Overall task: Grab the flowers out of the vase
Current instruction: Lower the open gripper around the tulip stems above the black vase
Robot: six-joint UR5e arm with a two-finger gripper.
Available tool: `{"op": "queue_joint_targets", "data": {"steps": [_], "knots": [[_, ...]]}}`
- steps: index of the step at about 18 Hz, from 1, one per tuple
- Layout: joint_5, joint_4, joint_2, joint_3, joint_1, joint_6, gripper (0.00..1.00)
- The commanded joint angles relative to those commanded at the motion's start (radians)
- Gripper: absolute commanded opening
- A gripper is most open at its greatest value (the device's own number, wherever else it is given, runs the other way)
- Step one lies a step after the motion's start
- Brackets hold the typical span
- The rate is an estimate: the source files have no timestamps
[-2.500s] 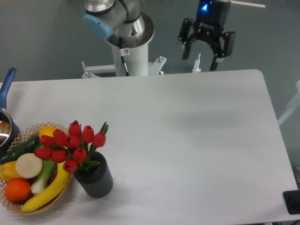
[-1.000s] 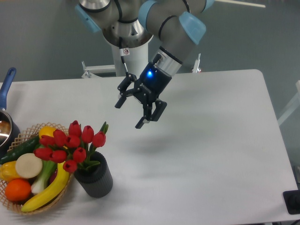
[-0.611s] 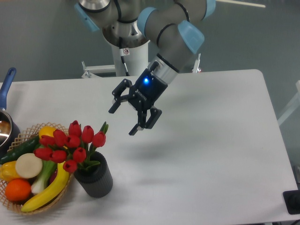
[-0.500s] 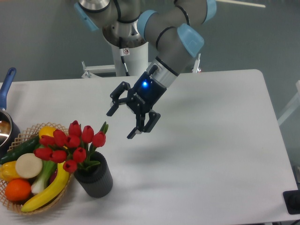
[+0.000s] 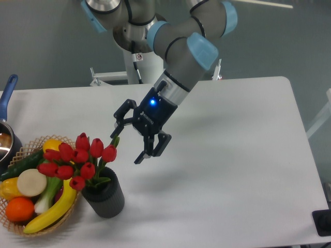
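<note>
The tool (image 5: pixel 131 139) hung above the bench (image 5: pixel 217 155) with its fingers spread wide and nothing between them, tilted down toward the left. Just to its left stood the flowers (image 5: pixel 77 157), red buds upright in the vase (image 5: pixel 106 196) near the bench's front-left corner. A wicker basket (image 5: pixel 31 217) of fruit and vegetables touched the vase's left side.

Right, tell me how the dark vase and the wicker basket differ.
The vase is a dark, ribbed, upright cylinder; the basket is pale woven wicker, wide and shallow. The vase holds red tulips; the basket holds fruit and vegetables, including a banana and an orange. The vase is narrower than the basket. Both stand on the white table, side by side at its left.
</note>
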Motion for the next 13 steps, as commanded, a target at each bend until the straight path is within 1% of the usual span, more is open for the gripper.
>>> {"op": "queue_joint_targets", "data": {"steps": [7,10,13], "knots": [[0.003,0.000,-0.045,0.040,-0.038,-0.005,1.00],[0.075,0.002,-0.052,0.041,-0.069,-0.005,1.00],[0.072,0.003,-0.074,0.051,-0.086,-0.006,1.00]]}}
